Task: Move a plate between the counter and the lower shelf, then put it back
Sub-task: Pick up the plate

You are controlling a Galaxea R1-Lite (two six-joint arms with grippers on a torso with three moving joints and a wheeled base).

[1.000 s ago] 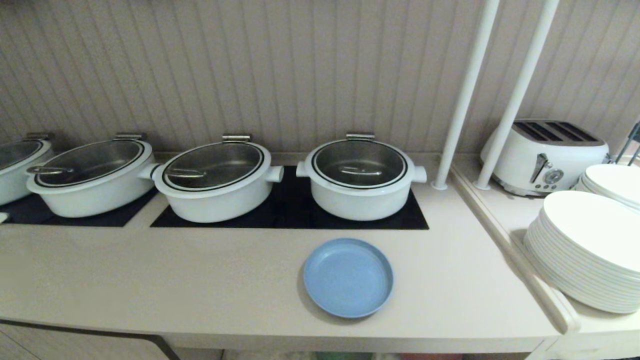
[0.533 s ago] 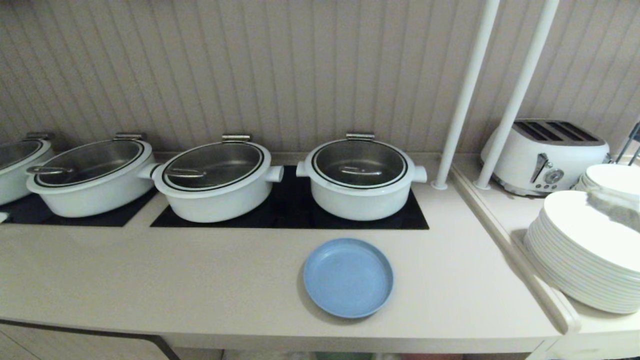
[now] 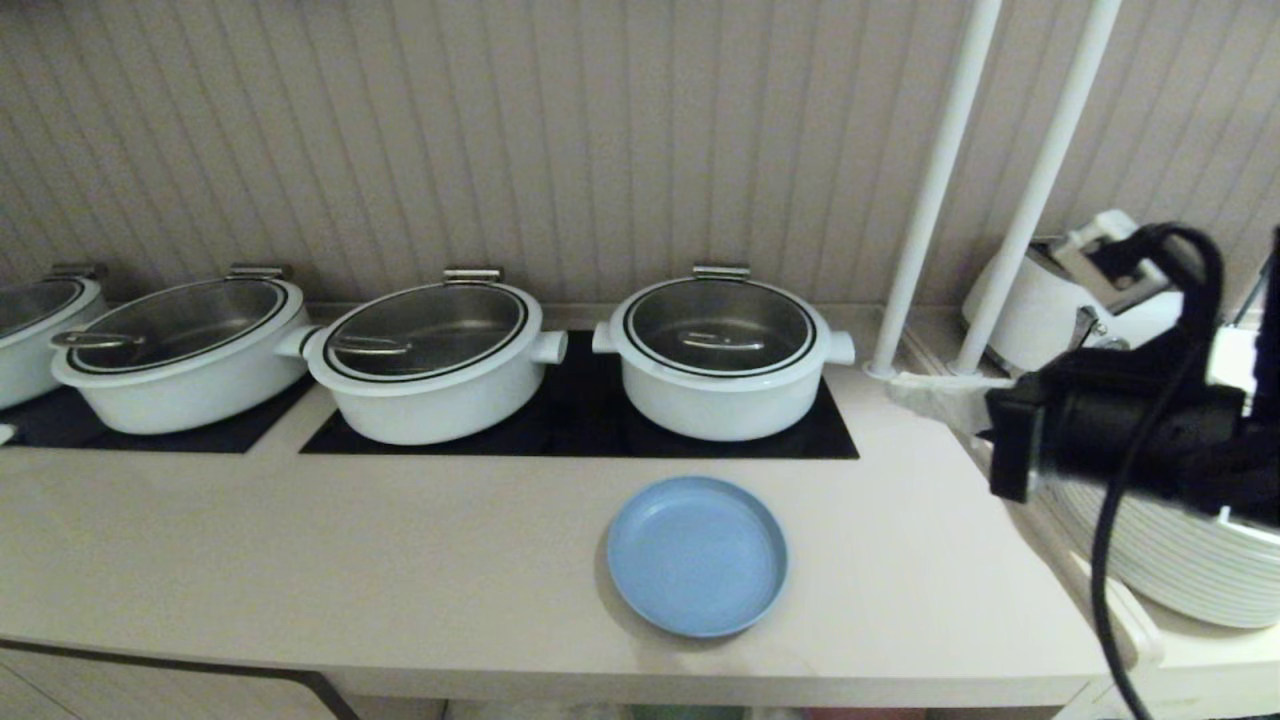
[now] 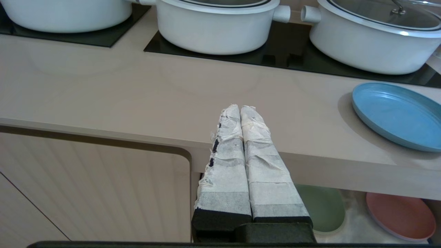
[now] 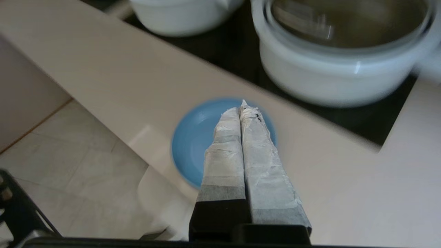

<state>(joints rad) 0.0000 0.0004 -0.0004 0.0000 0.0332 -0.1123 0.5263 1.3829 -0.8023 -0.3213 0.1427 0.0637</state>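
No readable text anywhere — no labels, no numbers

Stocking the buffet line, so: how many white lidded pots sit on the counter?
4, in a row on the black cooktop panels: one behind the plate, one beside it, another further left, and one cut off at the left edge; more may be hidden.

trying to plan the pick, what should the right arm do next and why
Probably open the right tool and bring it down to the plate's rim: its fingers are shut, holding nothing, and it hangs above the plate, which lies flat on the counter.
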